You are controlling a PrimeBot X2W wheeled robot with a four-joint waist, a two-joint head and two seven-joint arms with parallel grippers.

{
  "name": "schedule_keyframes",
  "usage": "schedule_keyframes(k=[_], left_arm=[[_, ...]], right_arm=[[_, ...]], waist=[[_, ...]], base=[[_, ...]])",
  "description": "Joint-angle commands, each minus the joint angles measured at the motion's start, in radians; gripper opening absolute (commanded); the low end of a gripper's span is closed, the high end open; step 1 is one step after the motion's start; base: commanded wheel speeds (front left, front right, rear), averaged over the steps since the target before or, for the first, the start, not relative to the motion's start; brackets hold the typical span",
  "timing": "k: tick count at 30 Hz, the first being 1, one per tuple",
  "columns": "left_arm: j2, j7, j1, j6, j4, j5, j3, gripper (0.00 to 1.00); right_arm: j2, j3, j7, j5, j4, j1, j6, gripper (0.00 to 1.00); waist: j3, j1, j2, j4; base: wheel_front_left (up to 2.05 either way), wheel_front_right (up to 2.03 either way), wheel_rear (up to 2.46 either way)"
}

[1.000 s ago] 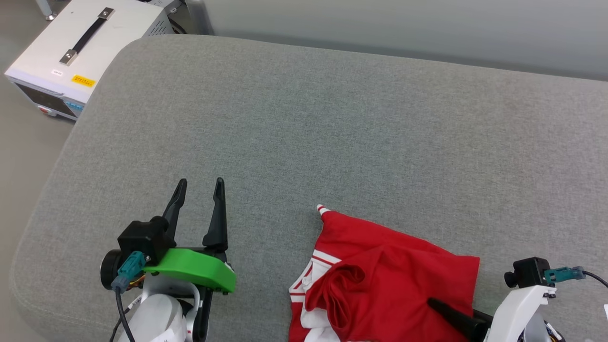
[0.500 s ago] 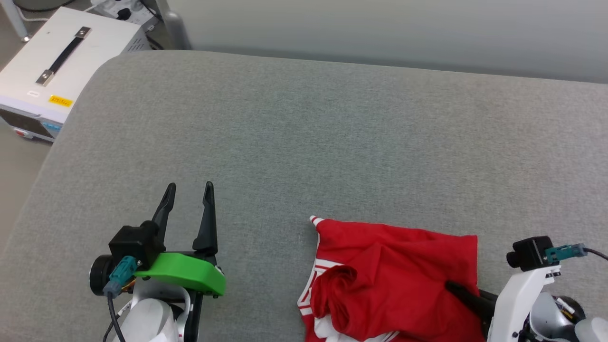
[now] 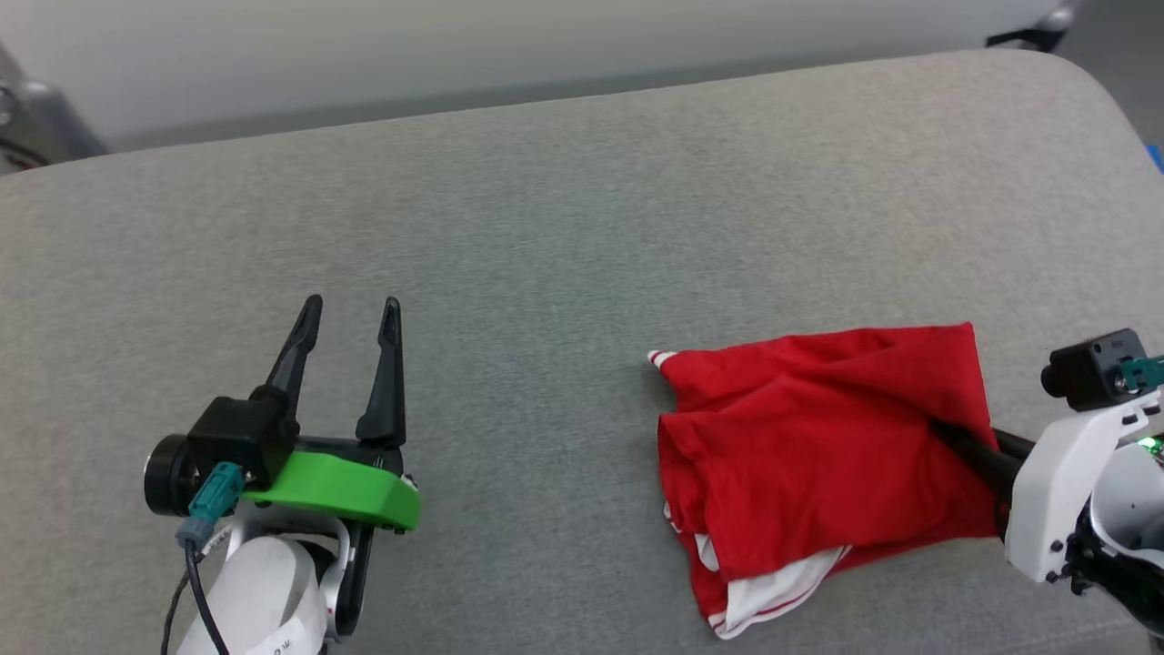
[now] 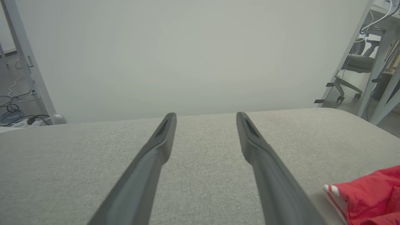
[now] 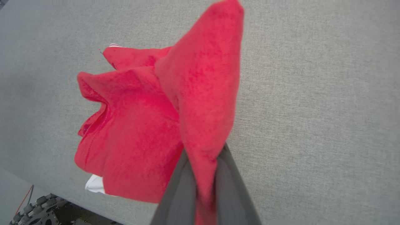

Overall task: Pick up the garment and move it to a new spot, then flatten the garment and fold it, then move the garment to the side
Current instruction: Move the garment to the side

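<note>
On grey cushion [image 3: 546, 227]: right gripper [image 5: 206, 162] clamped on red garment [image 3: 809, 428]; left gripper [image 3: 352, 305] spread wide, well apart.

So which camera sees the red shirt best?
The head view: it shows the whole shirt crumpled on the grey cushion. The right wrist view shows it close, pinched in the right tool. The left wrist view catches one striped corner.
</note>
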Motion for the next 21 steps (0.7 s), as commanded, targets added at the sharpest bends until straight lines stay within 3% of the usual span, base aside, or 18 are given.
schedule_keyframes(k=[1,9,21], left_arm=[[0.01,0.002,-0.022,-0.003,-0.011,0.008,-0.002,1.0],[0.05,0.057,-0.091,-0.013,-0.082,0.045,-0.027,1.0],[0.098,0.167,-0.221,-0.048,-0.223,0.099,-0.082,1.0]], right_arm=[[-0.001,0.0,-0.003,-0.002,0.005,-0.034,-0.001,0.0],[-0.025,0.014,-0.042,0.001,0.145,-0.195,-0.001,0.0],[-0.101,-0.076,-0.144,-0.033,0.499,-0.439,-0.001,0.0]], waist=[[0.092,-0.0001,-0.0001,-0.175],[0.202,-0.0001,-0.0001,-0.267],[0.374,-0.0001,-0.0001,-0.226]], base=[[0.0,0.0,0.0],[0.0,0.0,0.0],[0.0,0.0,0.0]])
